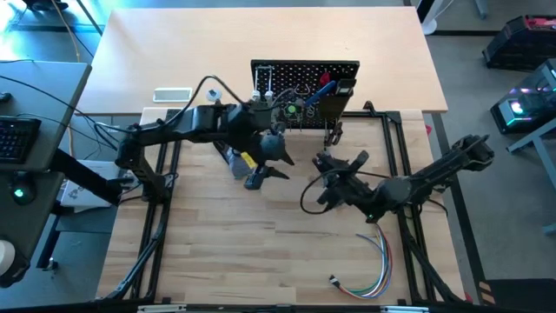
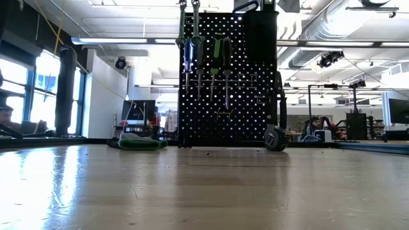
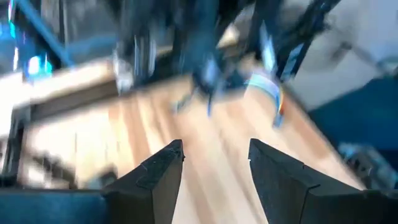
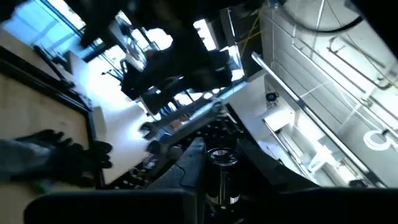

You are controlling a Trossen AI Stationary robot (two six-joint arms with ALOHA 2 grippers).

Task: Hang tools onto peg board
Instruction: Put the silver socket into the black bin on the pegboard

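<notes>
The black peg board [image 1: 304, 87] stands upright at the table's far middle, and green-handled tools [image 2: 217, 54] hang on it from their top ends. My left gripper [image 1: 280, 167] [image 3: 214, 155] hovers in front of the board's left part, open, with nothing between its fingers. To its right, in front of the board, my right gripper [image 1: 332, 165] [image 4: 221, 158] is shut on a silver metal tool [image 4: 221, 171]. A silver wrench [image 4: 183, 121] shows just past the fingers. Whether it is part of the held tool, I cannot tell. My right gripper has a round silver part of the tool [image 4: 221, 163] between its two fingers, which point slightly upward toward the peg board. The tool is clear of the table. What lies farther along it is hidden by the fingers and the dark clutter.
A bundle of coloured wires [image 1: 373, 269] lies near the front right. A green-and-black glove [image 2: 137, 144] and a round black thing [image 2: 275, 138] sit by the board's feet.
</notes>
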